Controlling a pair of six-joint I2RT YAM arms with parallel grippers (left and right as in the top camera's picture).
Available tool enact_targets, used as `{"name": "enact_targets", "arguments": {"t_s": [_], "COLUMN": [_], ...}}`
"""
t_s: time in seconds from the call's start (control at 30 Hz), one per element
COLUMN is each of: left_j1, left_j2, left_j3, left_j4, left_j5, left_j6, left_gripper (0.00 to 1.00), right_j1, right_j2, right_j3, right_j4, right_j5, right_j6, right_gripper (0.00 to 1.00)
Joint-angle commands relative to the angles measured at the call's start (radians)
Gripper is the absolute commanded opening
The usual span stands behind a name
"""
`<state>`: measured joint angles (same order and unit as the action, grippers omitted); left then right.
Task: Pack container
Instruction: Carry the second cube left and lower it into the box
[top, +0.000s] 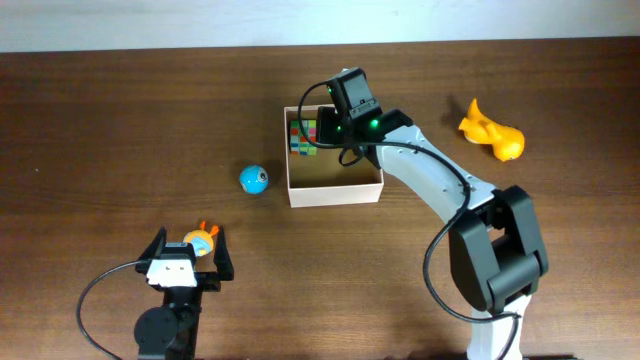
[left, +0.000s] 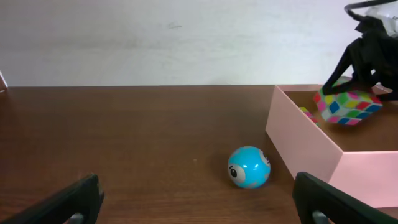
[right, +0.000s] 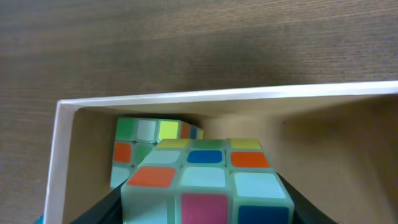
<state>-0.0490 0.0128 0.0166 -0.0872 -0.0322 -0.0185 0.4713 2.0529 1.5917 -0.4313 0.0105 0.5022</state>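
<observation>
The container (top: 335, 192) is a square white-walled box with a tan floor at the table's middle. My right gripper (top: 326, 130) is shut on a multicoloured puzzle cube (right: 208, 186) and holds it over the container's back left corner, a little above the floor. A second puzzle cube (right: 140, 146) lies in that corner. The left wrist view shows the held cube (left: 347, 106) above the container wall (left: 298, 146). My left gripper (top: 190, 255) is open and empty near the front left.
A blue ball with an eye (top: 254, 180) lies just left of the container, also in the left wrist view (left: 249, 167). A small orange and blue toy (top: 202, 240) sits by my left gripper's fingers. A yellow-orange toy (top: 492, 130) lies at the back right.
</observation>
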Motion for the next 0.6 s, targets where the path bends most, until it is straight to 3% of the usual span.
{"name": "enact_targets", "arguments": {"t_s": [0.0, 0.57], "left_j1": [0.0, 0.0], "left_j2": [-0.008, -0.008], "left_j3": [-0.003, -0.003], "left_j4": [-0.003, -0.003], "left_j5": [0.014, 0.014], "left_j6": [0.015, 0.015], "left_gripper": [0.99, 0.99], "right_j1": [0.006, 0.005], "right_j2": [0.025, 0.035], "right_j3": [0.018, 0.018], "right_j4": [0.018, 0.037], "right_j5": [0.002, 0.047], "right_j6": [0.011, -0.019], "right_gripper": [0.54, 0.54]}}
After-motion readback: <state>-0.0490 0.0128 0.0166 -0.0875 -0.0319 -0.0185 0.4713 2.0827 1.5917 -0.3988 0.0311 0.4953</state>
